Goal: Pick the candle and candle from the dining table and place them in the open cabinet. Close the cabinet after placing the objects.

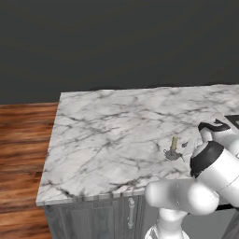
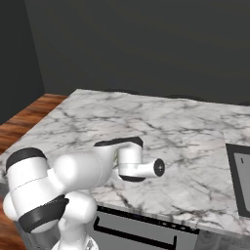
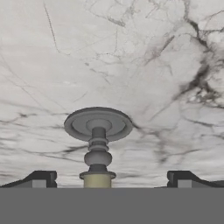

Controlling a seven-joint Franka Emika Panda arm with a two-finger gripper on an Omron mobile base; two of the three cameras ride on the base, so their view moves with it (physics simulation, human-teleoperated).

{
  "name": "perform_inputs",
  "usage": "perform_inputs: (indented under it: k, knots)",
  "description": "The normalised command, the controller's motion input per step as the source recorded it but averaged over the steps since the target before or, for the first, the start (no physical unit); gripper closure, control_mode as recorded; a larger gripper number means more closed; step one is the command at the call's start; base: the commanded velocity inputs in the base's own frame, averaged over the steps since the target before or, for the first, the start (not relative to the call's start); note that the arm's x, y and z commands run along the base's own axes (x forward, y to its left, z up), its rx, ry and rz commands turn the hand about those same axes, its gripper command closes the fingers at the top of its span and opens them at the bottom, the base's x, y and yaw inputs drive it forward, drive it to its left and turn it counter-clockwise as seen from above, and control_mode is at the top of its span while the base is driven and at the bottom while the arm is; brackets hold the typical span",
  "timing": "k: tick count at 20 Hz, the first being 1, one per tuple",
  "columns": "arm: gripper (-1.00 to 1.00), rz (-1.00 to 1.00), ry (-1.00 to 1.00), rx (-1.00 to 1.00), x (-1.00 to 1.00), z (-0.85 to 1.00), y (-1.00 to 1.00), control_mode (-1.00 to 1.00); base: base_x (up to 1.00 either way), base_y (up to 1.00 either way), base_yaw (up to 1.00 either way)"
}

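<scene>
No text, label, brand, number or sign can be read in any of the views. The marble desk (image 1: 107,135) bears only grey veining, and the stubby candle (image 1: 174,143) on its grey metal base carries no marking that can be made out. The robot's white arm (image 2: 73,171) shows no legible lettering either.
</scene>
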Motion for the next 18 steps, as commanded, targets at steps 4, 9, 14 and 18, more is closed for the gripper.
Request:
perform_inputs:
  k: [4, 9, 14, 18]
  knots:
    - [-1.00, 0.00, 0.06, 0.00, 0.01, -0.03, 0.08, -1.00, 0.00, 0.00, 0.00]
    - [-1.00, 0.00, 0.05, 0.00, 0.01, -0.03, 0.00, -1.00, 0.00, 0.00, 0.00]
    - [-1.00, 0.00, 0.01, 0.01, 0.00, 0.00, 0.01, -1.00, 0.00, 0.00, 0.00]
    - [-1.00, 0.00, 0.00, 0.01, 0.00, -0.02, 0.09, -1.00, 0.00, 0.00, 0.00]
